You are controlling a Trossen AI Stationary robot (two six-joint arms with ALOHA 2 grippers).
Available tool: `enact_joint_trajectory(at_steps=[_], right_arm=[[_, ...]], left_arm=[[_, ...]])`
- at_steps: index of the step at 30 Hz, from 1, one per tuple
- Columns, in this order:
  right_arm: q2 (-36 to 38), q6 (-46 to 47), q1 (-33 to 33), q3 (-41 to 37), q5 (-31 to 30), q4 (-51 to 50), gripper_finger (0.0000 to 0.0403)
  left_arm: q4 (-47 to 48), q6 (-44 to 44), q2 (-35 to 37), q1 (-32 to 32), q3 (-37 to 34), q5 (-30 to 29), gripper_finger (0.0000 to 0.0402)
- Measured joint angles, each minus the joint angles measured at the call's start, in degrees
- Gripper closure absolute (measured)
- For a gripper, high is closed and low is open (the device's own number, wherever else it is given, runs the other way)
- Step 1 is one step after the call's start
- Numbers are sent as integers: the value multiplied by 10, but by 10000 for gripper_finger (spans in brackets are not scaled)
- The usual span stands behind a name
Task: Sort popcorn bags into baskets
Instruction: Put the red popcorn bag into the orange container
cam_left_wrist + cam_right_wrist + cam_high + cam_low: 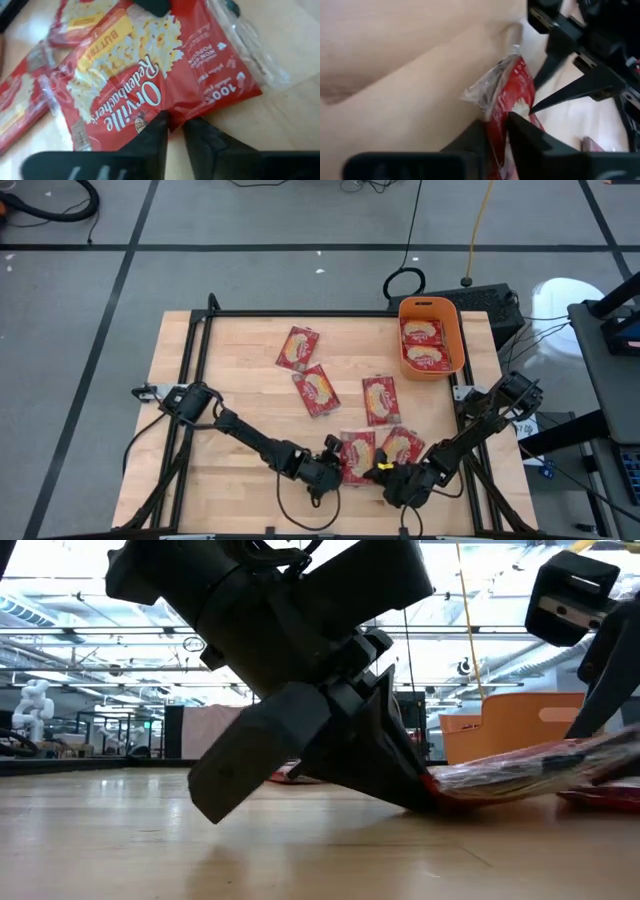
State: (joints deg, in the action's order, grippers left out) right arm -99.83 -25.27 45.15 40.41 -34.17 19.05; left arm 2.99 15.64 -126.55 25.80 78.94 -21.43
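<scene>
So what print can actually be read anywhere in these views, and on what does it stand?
"Orville Redenbacher's": on the popcorn bag pinched at its edge by the left gripper, left wrist view.
"BUTTER": yellow panel on the same bag.
"100%" and "NON GMO POPCORN" (partly blurred): same bag; the rest of that small white print is too small to read.
Other bags, orange bin: nothing legible.

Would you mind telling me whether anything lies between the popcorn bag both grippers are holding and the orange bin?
Yes: another popcorn bag lies flat on the table roughly along the line from the held bag to the orange bin. It is low, so a lifted carry should probably clear it.
</scene>
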Motion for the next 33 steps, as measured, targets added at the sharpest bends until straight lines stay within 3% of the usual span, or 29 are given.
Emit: enact_joint_trajectory(at_steps=[5,10,15,19,22,25,33], right_arm=[[17,-4,-2,-1,-9,3,396],[76,-33,-1,-1,-48,14,391],[180,-88,-5,-1,-48,28,399],[269,-107,-19,-1,-50,47,400],[328,-71,-35,-1,-48,81,400],[370,-33,-55,-3,-30,124,401],[395,-11,-96,-96,132,391,402]], left_arm=[[18,-11,18,29,-4,-108,257],[56,-12,65,72,-1,-253,187],[102,-68,102,98,-2,-367,156],[125,-192,132,101,-1,-456,152],[150,-282,151,95,-1,-480,154],[158,-315,156,86,-1,-481,164],[88,-427,157,64,-1,-461,187]])
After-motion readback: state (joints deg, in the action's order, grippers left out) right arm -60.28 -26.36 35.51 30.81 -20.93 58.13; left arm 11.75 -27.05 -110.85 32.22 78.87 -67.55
